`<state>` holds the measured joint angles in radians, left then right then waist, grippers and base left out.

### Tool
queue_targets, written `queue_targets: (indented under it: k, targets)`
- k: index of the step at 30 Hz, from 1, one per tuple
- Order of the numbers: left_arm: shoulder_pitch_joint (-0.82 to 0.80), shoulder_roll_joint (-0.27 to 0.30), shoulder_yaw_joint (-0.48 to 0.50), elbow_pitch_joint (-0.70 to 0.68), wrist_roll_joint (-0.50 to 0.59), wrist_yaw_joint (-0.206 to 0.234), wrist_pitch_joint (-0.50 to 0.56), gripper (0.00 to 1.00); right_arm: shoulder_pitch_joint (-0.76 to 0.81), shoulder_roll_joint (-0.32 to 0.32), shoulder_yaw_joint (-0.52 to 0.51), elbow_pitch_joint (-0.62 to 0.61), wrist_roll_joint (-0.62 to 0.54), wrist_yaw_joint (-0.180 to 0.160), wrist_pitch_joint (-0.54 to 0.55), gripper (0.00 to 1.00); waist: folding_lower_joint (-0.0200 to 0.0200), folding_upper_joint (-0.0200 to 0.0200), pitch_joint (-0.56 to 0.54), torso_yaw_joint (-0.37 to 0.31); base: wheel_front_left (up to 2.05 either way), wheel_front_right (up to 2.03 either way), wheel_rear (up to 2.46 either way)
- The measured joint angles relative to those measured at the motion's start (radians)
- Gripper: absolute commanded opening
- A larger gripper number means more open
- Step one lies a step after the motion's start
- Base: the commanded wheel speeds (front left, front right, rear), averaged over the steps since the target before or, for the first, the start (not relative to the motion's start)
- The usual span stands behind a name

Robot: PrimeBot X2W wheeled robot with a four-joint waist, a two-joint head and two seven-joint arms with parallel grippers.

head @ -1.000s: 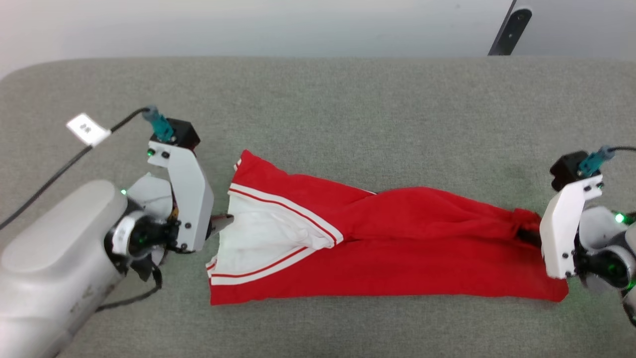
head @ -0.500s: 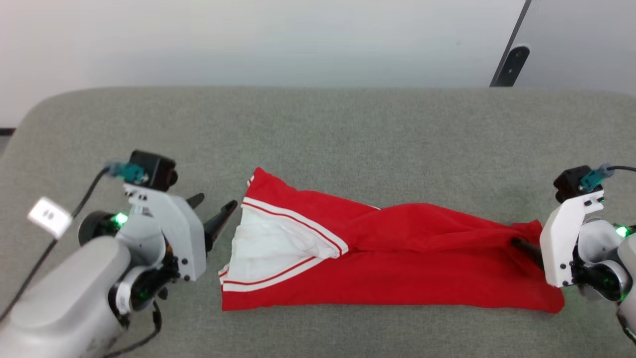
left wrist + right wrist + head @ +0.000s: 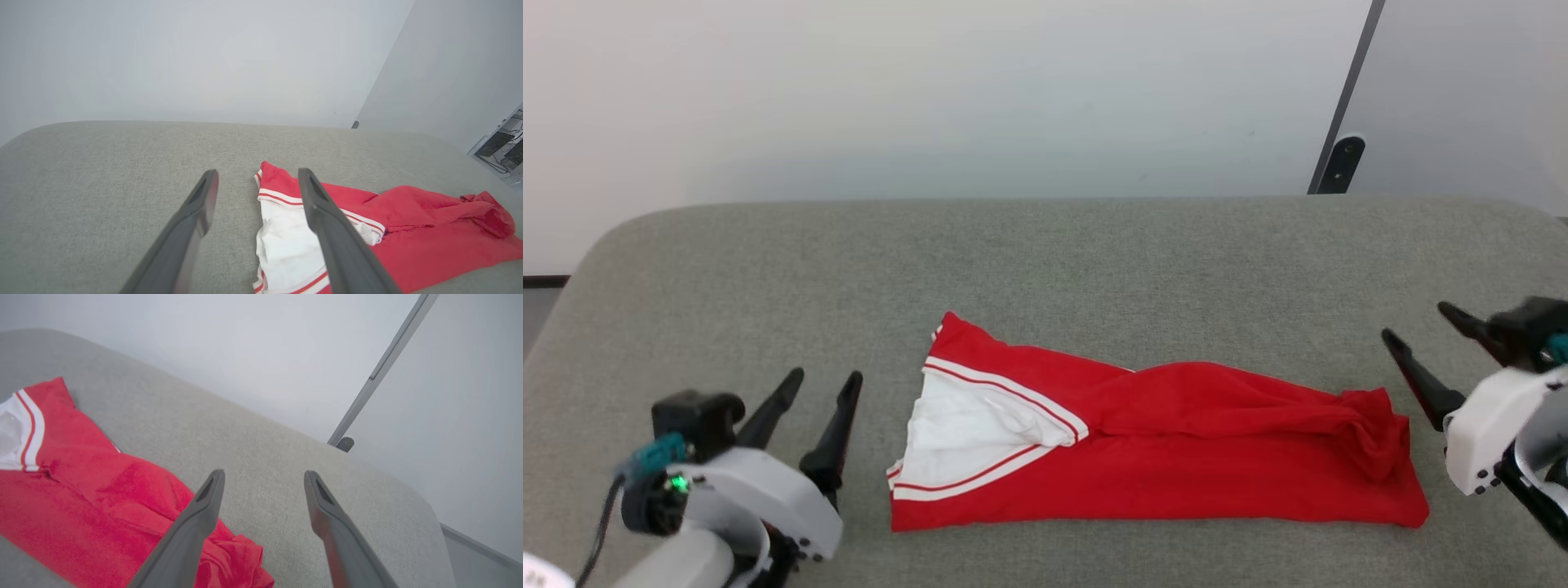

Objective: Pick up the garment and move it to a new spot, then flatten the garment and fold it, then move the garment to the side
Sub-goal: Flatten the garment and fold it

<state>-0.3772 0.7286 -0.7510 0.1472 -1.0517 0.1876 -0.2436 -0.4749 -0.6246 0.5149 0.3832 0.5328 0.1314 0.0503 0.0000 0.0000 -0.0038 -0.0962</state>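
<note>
When shot from above, caught left gripper (image 3: 825,376), right gripper (image 3: 1415,320) spread empty flanking shirt (image 3: 1176,465); from left wrist, cables (image 3: 500,157) beyond table (image 3: 1094,261) edge.

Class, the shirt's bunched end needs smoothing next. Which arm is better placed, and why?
Likely the right. The shirt bunches up at the end beside the open right pincer; the open left pincer stands at the other, flatter end.

I see the garment (image 3: 1217,482) is soft red cloth. The grey pad (image 3: 1094,269) under it looks rough and woven. The left gripper (image 3: 825,376) has matt dark fingers (image 3: 833,429).
</note>
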Motion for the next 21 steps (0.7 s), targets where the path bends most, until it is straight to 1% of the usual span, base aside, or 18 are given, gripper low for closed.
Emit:
queue_targets:
  k: [3, 5, 8, 11, 16, 19, 21]
  targets:
    - [0.070, -0.034, 0.069, -0.028, 0.024, 0.031, -0.016, 1.00, 0.064, 0.033, -0.072, -0.028, -0.077, 0.000, -0.121, 1.00, 0.0000, 0.0000, -0.006, 0.004, 0.00, 0.00, 0.00]
    - [0.118, -0.077, 0.151, -0.065, 0.088, 0.041, -0.017, 1.00, 0.114, 0.070, -0.119, -0.047, -0.137, 0.000, -0.180, 1.00, 0.0000, 0.0000, -0.007, 0.010, 0.00, 0.00, 0.00]
    - [0.209, -0.145, 0.254, -0.103, 0.188, 0.040, -0.020, 1.00, 0.198, 0.128, -0.201, -0.082, -0.240, 0.000, -0.261, 1.00, 0.0000, 0.0000, -0.011, 0.019, 0.00, 0.00, 0.00]
    - [0.286, -0.212, 0.351, -0.128, 0.283, 0.013, -0.020, 1.00, 0.275, 0.190, -0.289, -0.124, -0.315, 0.000, -0.296, 1.00, 0.0000, 0.0000, -0.015, 0.030, 0.00, 0.00, 0.00]
    - [0.367, -0.310, 0.478, -0.165, 0.436, -0.064, -0.020, 1.00, 0.379, 0.276, -0.388, -0.175, -0.382, 0.000, -0.309, 1.00, 0.0001, 0.0000, -0.022, 0.048, 0.00, 0.00, 0.00]
    - [0.406, -0.353, 0.542, -0.173, 0.514, -0.107, -0.020, 1.00, 0.415, 0.309, -0.406, -0.198, -0.402, 0.000, -0.310, 1.00, 0.0000, 0.0000, -0.028, 0.050, 0.00, 0.00, 0.00]
    - [0.428, -0.374, 0.573, -0.175, 0.560, -0.137, -0.020, 1.00, 0.425, 0.320, -0.413, -0.209, -0.411, 0.000, -0.311, 1.00, 0.0001, 0.0000, -0.028, 0.046, 0.00, 0.00, 0.00]
